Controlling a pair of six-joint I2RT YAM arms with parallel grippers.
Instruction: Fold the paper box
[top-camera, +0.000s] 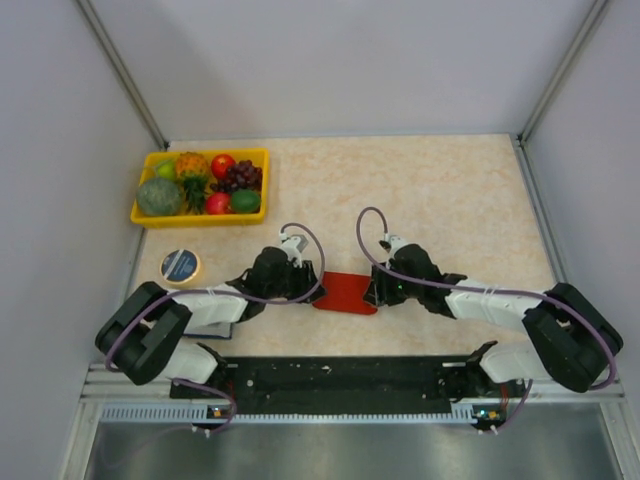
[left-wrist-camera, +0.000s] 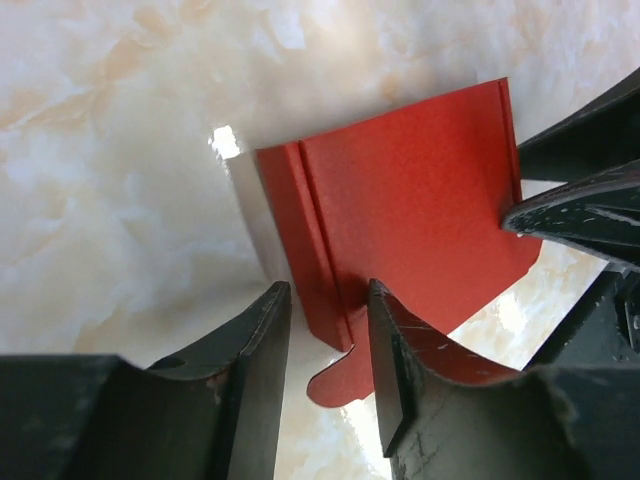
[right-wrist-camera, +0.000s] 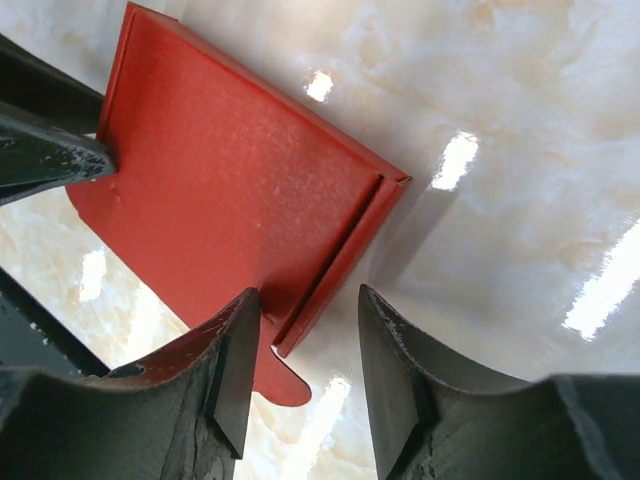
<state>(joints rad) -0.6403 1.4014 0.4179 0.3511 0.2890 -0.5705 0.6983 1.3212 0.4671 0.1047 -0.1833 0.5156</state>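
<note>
The paper box (top-camera: 345, 293) lies on the table (top-camera: 420, 200), in the near middle, directly between the two grippers. It is a thin red card with a raised, creased flap along each short side and a rounded tab at one corner.

Left gripper (top-camera: 312, 288): positioned at the left end of the box. In the left wrist view the jaws of this gripper (left-wrist-camera: 330, 340) stand apart and straddle the creased flap of the box (left-wrist-camera: 410, 220). Bare table shows between the card and one finger (left-wrist-camera: 255, 380), so the jaws are released, not clamped on the card.

Right gripper (top-camera: 370, 290): positioned at the right end of the box. In the right wrist view its jaws (right-wrist-camera: 305, 340) are likewise parted around the opposite flap of the box (right-wrist-camera: 230, 200). One finger (right-wrist-camera: 235, 370) is against the card; the other stands clear of it, so nothing is grasped.

A yellow fruit tray (top-camera: 200, 219) sits at the far left corner, well apart from the box. A roll of tape (top-camera: 181, 265) lies near the left arm
</note>
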